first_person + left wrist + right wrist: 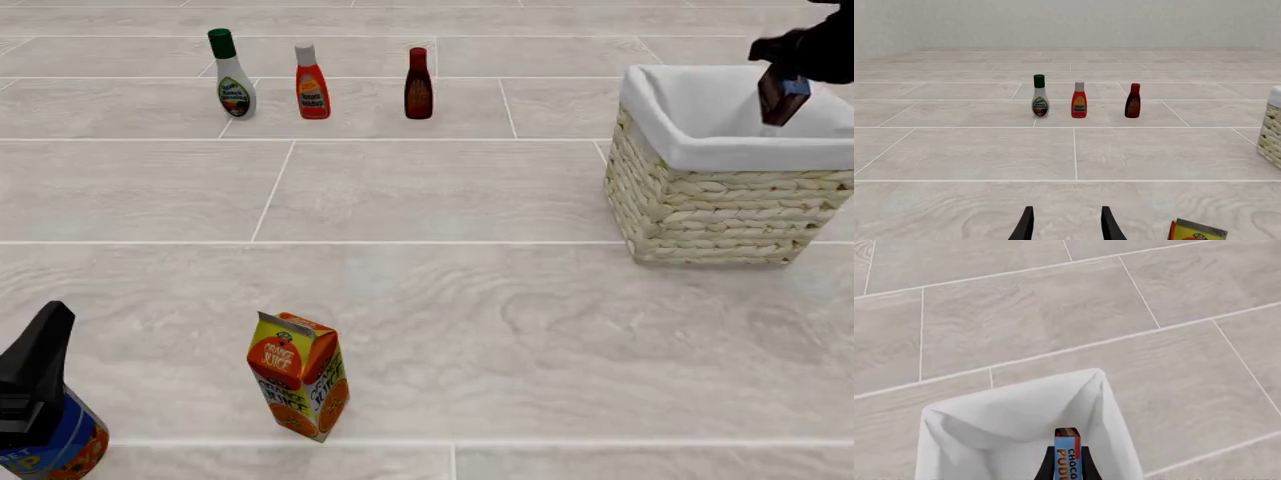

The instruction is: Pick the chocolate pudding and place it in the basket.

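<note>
The chocolate pudding (783, 97), a small dark brown box with a blue and red edge, hangs in my right gripper (781, 82) above the open top of the basket (707, 200), near its far right side. In the right wrist view my right gripper (1067, 467) is shut on the pudding (1067, 452) over the basket's white lining (1007, 425). My left gripper (1067, 227) is open and empty, low over the floor-like tabletop. It shows at the near left in the front view (47, 325). The basket's edge also shows in the left wrist view (1271, 135).
Three bottles stand in a row at the back left: white with a green cap (231, 75), red-orange (311, 83), dark brown sauce (418, 85). An orange juice carton (296, 375) stands near front left. A blue and orange object (54, 445) sits under my left arm.
</note>
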You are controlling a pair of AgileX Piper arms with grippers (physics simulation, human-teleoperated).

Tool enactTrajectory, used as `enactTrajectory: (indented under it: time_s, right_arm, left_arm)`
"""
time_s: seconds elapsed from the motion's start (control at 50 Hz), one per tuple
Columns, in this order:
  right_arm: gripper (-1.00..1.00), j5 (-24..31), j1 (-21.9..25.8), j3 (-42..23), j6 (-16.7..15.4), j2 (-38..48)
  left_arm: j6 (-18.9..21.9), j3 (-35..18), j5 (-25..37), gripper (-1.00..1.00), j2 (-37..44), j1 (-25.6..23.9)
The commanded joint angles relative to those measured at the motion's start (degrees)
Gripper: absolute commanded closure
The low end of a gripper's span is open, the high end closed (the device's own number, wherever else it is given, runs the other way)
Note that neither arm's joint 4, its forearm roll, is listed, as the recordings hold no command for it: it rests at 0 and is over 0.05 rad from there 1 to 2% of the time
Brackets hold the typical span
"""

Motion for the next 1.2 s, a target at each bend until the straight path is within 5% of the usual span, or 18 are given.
enactTrajectory:
  time_s: [0.02,0.96,0.98,1.2]
  right_arm:
    - [1.00,-0.9,0.2,1.5,0.5,0.1]
    - [1.00,-1.4,1.1,2.8,1.2,2.8]
    - [-1.00,-1.5,1.1,2.8,1.1,2.8]
    - [-1.00,-1.2,1.8,1.9,1.3,3.2]
  left_arm:
    - [0.0,0.0,0.0,-1.00,0.0,0.0]
    - [0.0,0.0,0.0,-1.00,0.0,0.0]
    - [0.0,0.0,0.0,-1.00,0.0,0.0]
    - [0.0,0.0,0.0,-1.00,0.0,0.0]
